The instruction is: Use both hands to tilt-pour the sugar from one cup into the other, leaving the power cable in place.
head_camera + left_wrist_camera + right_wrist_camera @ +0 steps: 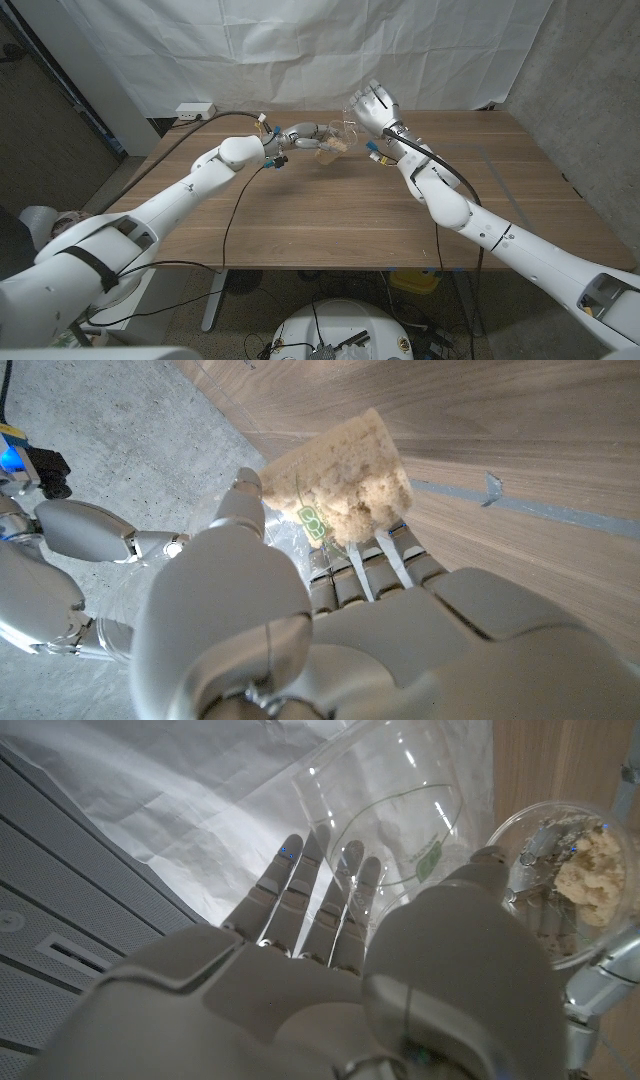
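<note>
A clear plastic cup holding clumped sugar [335,150] hangs above the far middle of the table, gripped by my left hand [303,133]. In the left wrist view the sugar cup [345,480] lies tipped on its side between the fingers of my left hand [330,610], with the sugar packed at its bottom end. My right hand [376,105] holds an empty clear cup [349,123] tilted just above and behind the sugar cup. The right wrist view shows the empty cup [390,820] against my right hand [330,960], its mouth beside the sugar cup [572,880]. A black power cable [178,143] curves over the table's far left.
A white power strip [195,109] sits at the table's far left edge. A white sheet hangs behind the table [300,230]. Thin black cables trail from both arms across the wood.
</note>
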Robot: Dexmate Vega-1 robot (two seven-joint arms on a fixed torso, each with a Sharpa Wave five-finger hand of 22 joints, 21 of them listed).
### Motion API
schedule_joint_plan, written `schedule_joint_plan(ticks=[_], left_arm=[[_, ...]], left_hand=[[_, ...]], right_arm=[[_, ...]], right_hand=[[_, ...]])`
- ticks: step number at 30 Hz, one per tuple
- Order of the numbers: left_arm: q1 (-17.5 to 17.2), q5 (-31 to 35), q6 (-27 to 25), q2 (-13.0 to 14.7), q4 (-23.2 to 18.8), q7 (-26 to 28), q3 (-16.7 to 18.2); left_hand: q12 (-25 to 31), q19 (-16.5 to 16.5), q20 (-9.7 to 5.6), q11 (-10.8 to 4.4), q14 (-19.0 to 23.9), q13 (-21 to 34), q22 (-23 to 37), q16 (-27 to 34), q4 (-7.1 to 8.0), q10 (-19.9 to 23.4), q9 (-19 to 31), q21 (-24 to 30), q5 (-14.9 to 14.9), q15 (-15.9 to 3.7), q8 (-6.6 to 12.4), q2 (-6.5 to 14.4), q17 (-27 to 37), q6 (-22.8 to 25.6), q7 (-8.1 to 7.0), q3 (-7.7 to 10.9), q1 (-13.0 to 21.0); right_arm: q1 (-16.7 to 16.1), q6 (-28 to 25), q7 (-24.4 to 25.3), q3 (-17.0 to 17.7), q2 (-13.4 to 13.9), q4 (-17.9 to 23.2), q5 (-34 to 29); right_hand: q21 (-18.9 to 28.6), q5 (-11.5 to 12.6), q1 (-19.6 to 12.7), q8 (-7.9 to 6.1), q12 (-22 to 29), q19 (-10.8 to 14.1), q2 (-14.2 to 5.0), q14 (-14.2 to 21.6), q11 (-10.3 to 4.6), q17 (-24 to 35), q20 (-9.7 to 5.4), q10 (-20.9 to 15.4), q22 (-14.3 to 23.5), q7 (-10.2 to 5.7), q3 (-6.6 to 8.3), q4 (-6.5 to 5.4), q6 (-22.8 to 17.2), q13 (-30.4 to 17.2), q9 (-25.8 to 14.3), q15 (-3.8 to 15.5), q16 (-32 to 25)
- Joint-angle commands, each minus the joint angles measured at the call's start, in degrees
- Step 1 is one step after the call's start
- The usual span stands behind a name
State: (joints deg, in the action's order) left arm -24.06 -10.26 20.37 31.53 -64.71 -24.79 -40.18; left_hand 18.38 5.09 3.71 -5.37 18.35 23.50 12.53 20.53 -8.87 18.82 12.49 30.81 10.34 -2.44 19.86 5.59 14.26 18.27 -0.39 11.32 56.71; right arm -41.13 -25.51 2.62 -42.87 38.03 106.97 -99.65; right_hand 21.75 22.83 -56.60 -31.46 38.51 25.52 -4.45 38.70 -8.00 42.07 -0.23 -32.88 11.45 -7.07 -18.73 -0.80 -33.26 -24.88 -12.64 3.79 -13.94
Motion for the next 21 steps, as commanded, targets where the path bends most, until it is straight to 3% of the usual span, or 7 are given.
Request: schedule_joint_plan(ticks=[1, 3, 21], left_arm=[[-1.82, -3.73, 2.05, -1.70, 3.01, 0.64, 1.45], [-2.38, -4.34, 2.26, -1.83, 3.03, 0.99, 1.77], [-7.48, -6.99, 0.05, -0.35, -2.10, 4.55, 3.76]], left_hand=[[-0.34, -0.20, 0.06, 0.05, -0.37, 0.11, -0.01, -0.04, 0.24, -0.76, 0.04, 0.36, -0.04, -2.77, -0.41, -0.57, 0.24, -0.73, -0.02, -0.30, -0.27], [-0.42, -0.28, 0.04, 0.29, -0.52, 0.11, -0.01, -0.11, 0.27, -0.96, 0.04, 0.36, -0.09, -2.75, -0.56, -0.82, 0.23, -0.99, -0.04, -0.46, -0.42], [-0.94, -1.19, 0.16, -0.04, -1.57, 0.02, -0.03, -0.36, 0.64, -2.19, -0.10, 0.27, -0.22, -2.42, -1.85, -1.28, 0.38, -2.80, 0.00, -1.06, -1.14]], right_arm=[[-3.86, -7.38, 5.37, 4.69, -5.68, 0.07, 17.77], [-3.92, -8.43, 5.72, 4.44, -5.81, -0.08, 18.62], [-7.37, -10.07, 15.02, 7.56, -10.52, 1.40, 47.04]], right_hand=[[0.13, -0.38, 0.21, -0.24, -0.25, 0.33, -0.13, 0.33, -0.36, 0.17, 0.35, -0.22, 0.20, -2.50, -0.05, -0.44, -3.01, -0.09, -0.29, 8.65, 0.19], [0.10, -0.40, 0.19, -0.19, -0.30, 0.27, -0.08, 0.26, -0.28, 0.16, 0.33, -0.10, 0.20, -2.49, -0.08, -0.46, -2.92, -0.15, -0.28, 8.62, 0.27], [0.03, -0.50, 0.72, 0.02, -0.50, 0.26, 0.00, 0.13, 0.95, 0.74, 1.09, 0.19, 0.23, -1.42, -0.04, -0.93, -2.77, -0.43, -0.27, 8.21, 0.18]])
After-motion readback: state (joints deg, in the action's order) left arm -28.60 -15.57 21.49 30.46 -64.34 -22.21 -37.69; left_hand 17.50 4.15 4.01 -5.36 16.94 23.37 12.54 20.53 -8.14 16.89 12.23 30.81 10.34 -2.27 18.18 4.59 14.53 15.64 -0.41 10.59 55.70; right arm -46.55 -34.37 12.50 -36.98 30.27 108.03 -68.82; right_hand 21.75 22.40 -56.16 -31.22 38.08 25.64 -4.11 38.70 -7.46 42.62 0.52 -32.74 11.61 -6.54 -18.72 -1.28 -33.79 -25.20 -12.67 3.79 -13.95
